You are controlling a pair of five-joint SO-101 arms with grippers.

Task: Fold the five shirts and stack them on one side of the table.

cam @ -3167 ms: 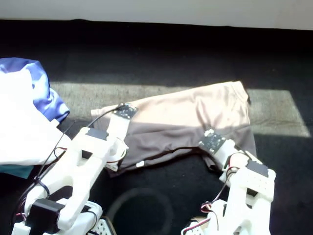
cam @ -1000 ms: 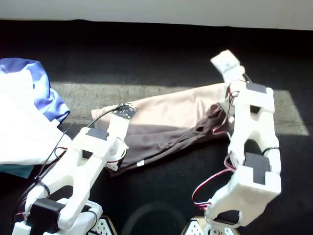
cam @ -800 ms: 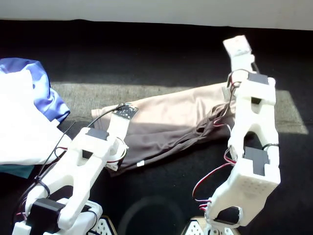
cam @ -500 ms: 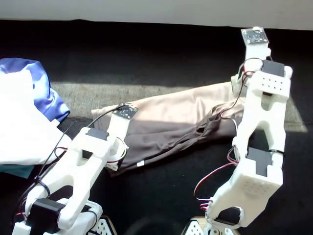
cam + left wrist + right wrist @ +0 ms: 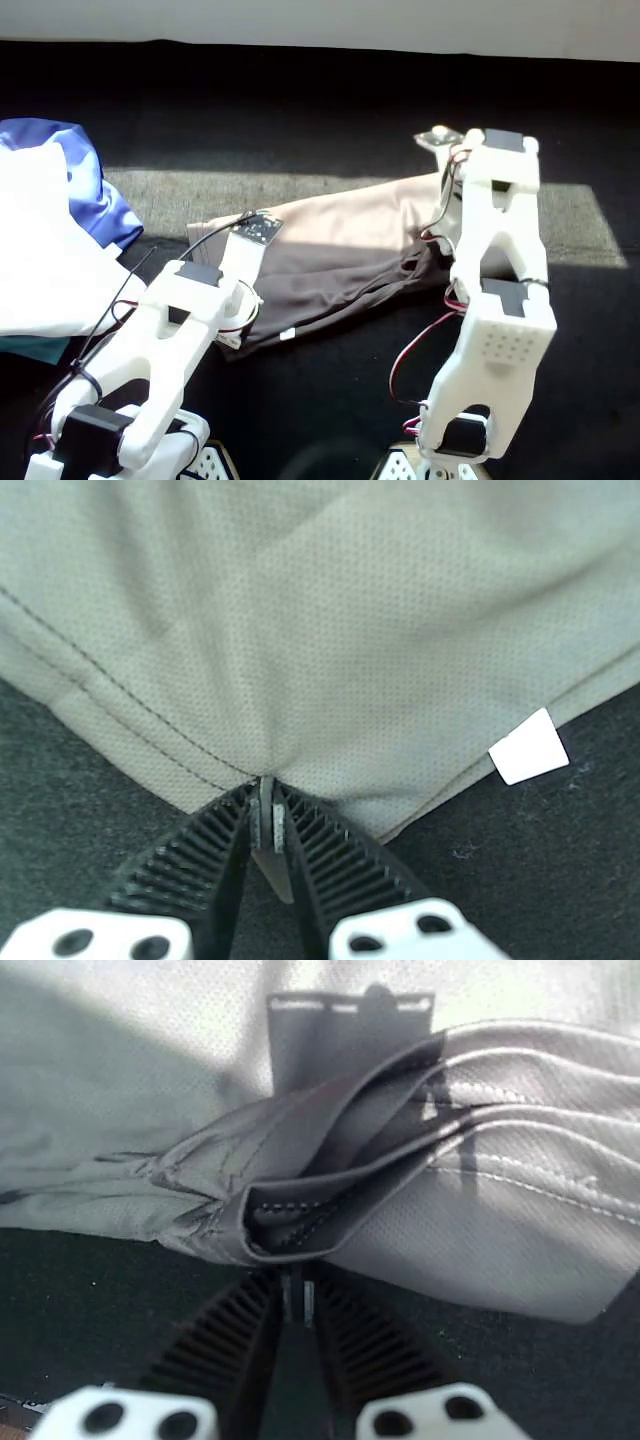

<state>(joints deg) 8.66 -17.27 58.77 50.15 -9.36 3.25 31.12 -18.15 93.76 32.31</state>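
In the high view, the right arm [image 5: 495,240] stands differently from before. About three seconds ago it was low at the near right edge of the shirt [image 5: 340,235], which then lay spread wide. After that it rose and reached far toward the back right of the table [image 5: 300,90], and now its wrist has come back toward the left and is over the right end of the shirt. The shirt is now narrower, a long strip across the middle of the table, with its right end gathered in dark folds under this arm. The left arm [image 5: 180,310] has not moved in this time. It leans in from the near left, and its front end is over the near left corner of the shirt, beside a small white tag [image 5: 287,336]. A pile of other shirts [image 5: 50,250], white and blue, lies at the left edge of the table, apart from the tan one. In the left wrist view, the left gripper [image 5: 265,815] is pressed together on the hem at a corner of the shirt [image 5: 350,630], and the cloth wrinkles toward its tips; the tag [image 5: 528,746] is near, at the hem. In the right wrist view, the right gripper [image 5: 297,1295] is closed, and a thick fold of several layers of the shirt [image 5: 500,1230] bunches just in front of its tips.
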